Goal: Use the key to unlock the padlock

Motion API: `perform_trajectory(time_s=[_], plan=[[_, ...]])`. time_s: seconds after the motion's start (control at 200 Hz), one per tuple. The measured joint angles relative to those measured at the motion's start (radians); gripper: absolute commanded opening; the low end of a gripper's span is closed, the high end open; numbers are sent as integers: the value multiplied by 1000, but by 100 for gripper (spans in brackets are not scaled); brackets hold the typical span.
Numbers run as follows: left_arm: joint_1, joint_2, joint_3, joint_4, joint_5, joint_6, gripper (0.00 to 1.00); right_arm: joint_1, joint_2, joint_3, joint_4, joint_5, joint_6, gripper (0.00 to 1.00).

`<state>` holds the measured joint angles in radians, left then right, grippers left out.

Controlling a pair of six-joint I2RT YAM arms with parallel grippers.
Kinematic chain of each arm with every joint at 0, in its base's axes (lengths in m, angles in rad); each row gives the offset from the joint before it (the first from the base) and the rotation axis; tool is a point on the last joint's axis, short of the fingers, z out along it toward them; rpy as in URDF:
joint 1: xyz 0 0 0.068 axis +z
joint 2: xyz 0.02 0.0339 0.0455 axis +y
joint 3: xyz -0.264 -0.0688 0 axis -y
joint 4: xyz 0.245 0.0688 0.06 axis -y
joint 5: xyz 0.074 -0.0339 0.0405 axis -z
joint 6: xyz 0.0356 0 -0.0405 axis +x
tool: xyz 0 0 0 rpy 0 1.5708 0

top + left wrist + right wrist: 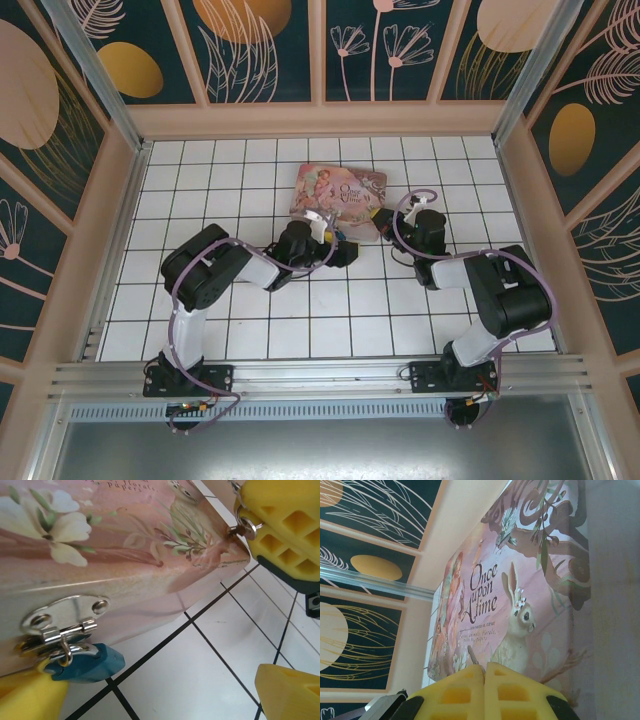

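Left gripper (160, 695): jaws spread wide, holding nothing; one yellow fingertip (27, 697) sits right against the padlock's body, the other is well apart over the tiles.
Right gripper (485, 672): fingers pressed together, pinching the key.
Key (234, 530): small, with a silvery ring (248, 526), poking from the fingertips at the tin's corner, well apart from the padlock.
Padlock (90, 662): blue body low by the tiles, shackle hooked through the hasp.
Hasp (60, 617): silvery, riveted to the tin's front wall.
Pink tin (335, 188): "Once upon a time" lid, flat on the white tiled table (200, 180).
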<state>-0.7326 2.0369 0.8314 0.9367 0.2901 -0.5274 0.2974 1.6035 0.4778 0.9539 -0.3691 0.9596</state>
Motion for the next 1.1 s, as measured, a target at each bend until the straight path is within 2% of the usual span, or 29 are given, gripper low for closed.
perform_trajectory(time_s=[0.19, 0.766, 1.101], plan=[[26, 4, 0, 26, 48, -56, 96, 4, 6, 5, 0, 0, 0, 0], [34, 39, -26, 155, 122, -156, 94, 10, 34, 14, 34, -3, 0, 0], [34, 32, -55, 234, 111, -209, 94, 20, 50, 27, 38, -3, 1, 0]])
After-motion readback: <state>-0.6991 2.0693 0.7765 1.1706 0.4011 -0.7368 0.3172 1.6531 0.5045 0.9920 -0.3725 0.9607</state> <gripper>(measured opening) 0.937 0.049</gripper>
